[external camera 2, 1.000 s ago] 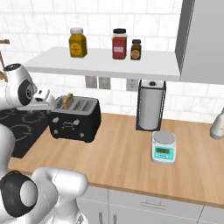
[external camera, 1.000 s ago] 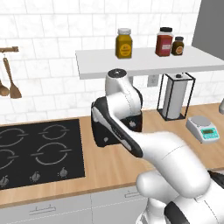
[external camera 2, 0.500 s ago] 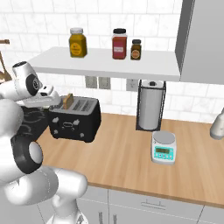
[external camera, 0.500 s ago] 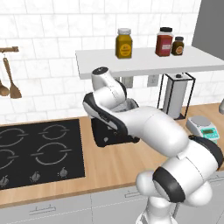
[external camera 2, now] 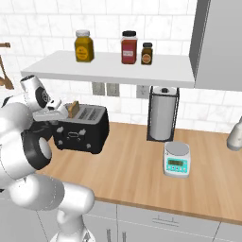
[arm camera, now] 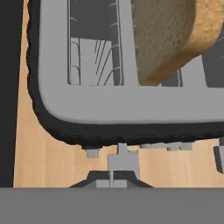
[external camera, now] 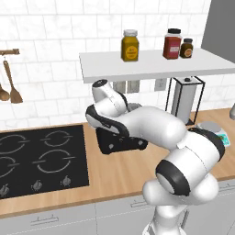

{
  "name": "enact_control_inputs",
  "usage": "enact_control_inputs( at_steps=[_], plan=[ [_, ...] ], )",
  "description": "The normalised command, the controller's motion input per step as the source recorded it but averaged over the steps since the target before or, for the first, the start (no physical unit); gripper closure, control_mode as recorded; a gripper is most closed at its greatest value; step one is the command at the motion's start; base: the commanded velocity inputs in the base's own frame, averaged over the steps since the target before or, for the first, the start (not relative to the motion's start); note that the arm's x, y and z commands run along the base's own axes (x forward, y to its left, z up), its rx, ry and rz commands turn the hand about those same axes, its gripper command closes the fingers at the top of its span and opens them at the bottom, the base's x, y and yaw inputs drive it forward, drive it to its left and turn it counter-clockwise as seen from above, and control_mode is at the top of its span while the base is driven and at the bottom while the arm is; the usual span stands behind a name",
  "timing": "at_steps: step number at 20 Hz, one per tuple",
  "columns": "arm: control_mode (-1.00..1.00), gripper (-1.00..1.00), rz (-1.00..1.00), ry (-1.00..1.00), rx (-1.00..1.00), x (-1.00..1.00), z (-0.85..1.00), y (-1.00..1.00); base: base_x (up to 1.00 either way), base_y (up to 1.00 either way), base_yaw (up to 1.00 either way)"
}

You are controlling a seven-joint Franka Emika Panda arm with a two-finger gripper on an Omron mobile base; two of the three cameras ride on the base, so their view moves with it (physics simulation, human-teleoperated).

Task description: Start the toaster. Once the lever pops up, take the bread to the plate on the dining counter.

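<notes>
Worktop (external camera 2: 142, 165) of light wood runs along the white-tiled wall, with a black hob (external camera: 41, 160) set into it at the left. A white shelf (external camera 2: 118, 68) hangs above it and carries three jars: a yellow one (external camera 2: 83, 46), a red one (external camera 2: 128, 47) and a small dark one (external camera 2: 147, 53). The toaster (external camera 2: 80, 130), black and boxy with a silver-grey top, stands on the worktop just beside the hob; in the left base view the arm's white links cross in front of it and hide most of it. A paper-towel roll (external camera 2: 163, 113) stands upright in a black wire holder near the wall, to the right of the toaster, and a small kitchen scale (external camera 2: 177, 159) sits in front of it. Two wooden utensils (external camera: 11, 82) hang on the wall above the hob. The bread (arm camera: 173, 35) stands upright in one of the toaster's slots, its tan top poking above the rim; the slot beside it shows bare wire guides. The gripper (arm camera: 112, 180) hangs at the toaster's hob-side end, close over the small grey lever (arm camera: 123, 157) that sticks out there, its two dark fingertips drawn together with almost no gap and nothing held between them
</notes>
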Motion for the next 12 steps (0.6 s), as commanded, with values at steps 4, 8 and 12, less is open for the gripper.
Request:
enact_control_inputs(
  at_steps=[4, 8, 12],
  plan=[
    [-1.0, 1.0, -0.09, 0.0, 0.0, 0.07, -0.36, 0.0, 0.0, 0.0, 0.0],
    [-1.0, 1.0, -0.08, 0.0, 0.0, 0.04, -0.37, 0.0, 0.0, 0.0, 0.0],
    [-1.0, 1.0, -0.05, 0.0, 0.0, 0.23, -0.28, -0.01, 0.0, 0.0, 0.0]
  ],
)
